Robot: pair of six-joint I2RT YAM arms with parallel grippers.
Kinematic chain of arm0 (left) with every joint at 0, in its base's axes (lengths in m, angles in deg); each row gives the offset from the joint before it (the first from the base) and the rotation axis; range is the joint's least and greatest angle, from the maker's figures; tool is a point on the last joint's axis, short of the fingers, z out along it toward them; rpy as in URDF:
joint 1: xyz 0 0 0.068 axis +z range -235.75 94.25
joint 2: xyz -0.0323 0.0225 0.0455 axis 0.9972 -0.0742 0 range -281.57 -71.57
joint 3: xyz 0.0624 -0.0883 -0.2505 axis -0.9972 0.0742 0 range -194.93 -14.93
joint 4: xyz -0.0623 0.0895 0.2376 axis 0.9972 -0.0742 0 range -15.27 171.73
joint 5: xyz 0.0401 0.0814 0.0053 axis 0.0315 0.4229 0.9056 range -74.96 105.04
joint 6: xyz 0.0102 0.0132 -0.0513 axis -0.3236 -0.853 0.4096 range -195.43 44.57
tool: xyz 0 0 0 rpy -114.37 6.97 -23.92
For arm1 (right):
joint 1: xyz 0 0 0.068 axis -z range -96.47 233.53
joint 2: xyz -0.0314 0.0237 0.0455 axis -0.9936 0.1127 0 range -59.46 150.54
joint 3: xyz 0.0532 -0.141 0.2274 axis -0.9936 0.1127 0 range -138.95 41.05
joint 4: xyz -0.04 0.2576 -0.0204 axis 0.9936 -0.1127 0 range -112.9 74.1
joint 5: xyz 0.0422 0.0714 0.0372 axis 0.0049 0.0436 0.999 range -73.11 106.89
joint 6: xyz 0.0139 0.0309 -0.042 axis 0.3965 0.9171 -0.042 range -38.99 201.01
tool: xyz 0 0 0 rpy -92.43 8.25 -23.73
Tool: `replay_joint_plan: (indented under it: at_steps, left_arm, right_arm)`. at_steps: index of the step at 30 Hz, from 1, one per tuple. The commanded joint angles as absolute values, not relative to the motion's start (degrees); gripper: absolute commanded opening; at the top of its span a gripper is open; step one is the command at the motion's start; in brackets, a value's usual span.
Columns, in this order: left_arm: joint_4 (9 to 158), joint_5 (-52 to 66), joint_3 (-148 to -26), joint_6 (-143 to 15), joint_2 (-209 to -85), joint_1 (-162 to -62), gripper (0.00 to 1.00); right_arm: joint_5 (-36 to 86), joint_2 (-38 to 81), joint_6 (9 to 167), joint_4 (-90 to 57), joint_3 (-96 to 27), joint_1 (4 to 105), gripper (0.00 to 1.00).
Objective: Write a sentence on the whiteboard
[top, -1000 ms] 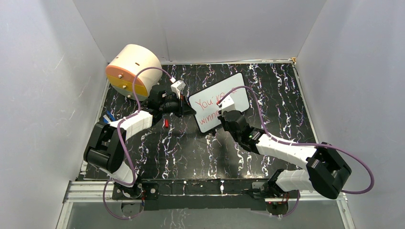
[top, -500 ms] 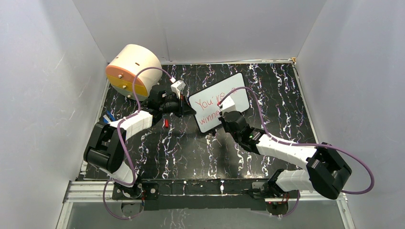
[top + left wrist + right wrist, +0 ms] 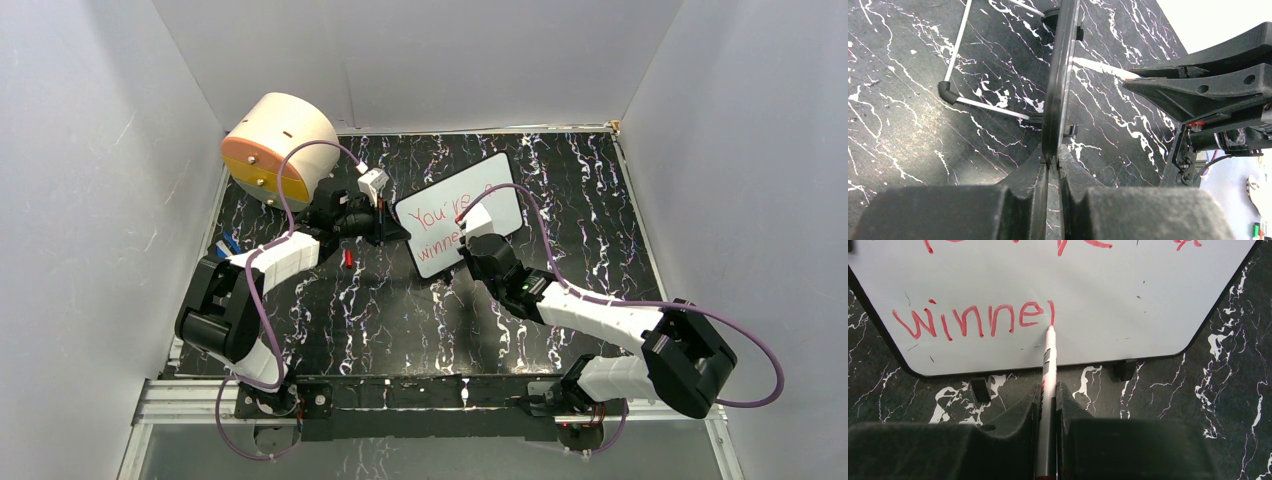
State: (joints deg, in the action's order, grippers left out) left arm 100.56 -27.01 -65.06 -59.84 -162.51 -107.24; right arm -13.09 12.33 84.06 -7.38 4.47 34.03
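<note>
The left arm [image 3: 280,258] extends from the near left corner of the surface [image 3: 400,315] toward its middle, elbow raised. The left pincer [image 3: 1052,167] is closed, both fingers clamped on the edge of the whiteboard [image 3: 1060,75]. The right arm [image 3: 600,318] reaches from the near right corner toward the middle. The right pincer [image 3: 1048,395] is closed on a marker [image 3: 1049,352], pointing toward the far edge.
</note>
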Motion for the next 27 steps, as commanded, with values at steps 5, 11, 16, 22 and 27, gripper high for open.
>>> replay_joint_plan:
  at_steps: [5,11,16,22,27]
  left_arm:
    - [98.07,-26.51,-66.15,-61.9,-160.76,-107.46,0.0]
    - [97.99,-26.69,-66.15,-61.98,-160.78,-107.46,0.0]
    - [97.97,-26.71,-66.17,-61.98,-160.69,-107.46,0.0]
    - [97.92,-26.71,-66.26,-62.07,-160.78,-107.46,0.0]
    - [97.84,-26.77,-66.28,-62.07,-160.78,-107.46,0.0]
  right_arm:
    - [-12.79,10.9,83.1,-2.02,4.33,34.44,0.0]
    - [-12.73,10.94,82.31,-0.82,3.59,34.72,0.0]
    - [-12.62,11.15,81.78,0.1,3.1,35.14,0.0]
    - [-12.55,11.72,81.14,1.05,2.3,35.71,0.0]
    - [-12.38,11.81,81.1,1.29,1.56,36.04,0.0]
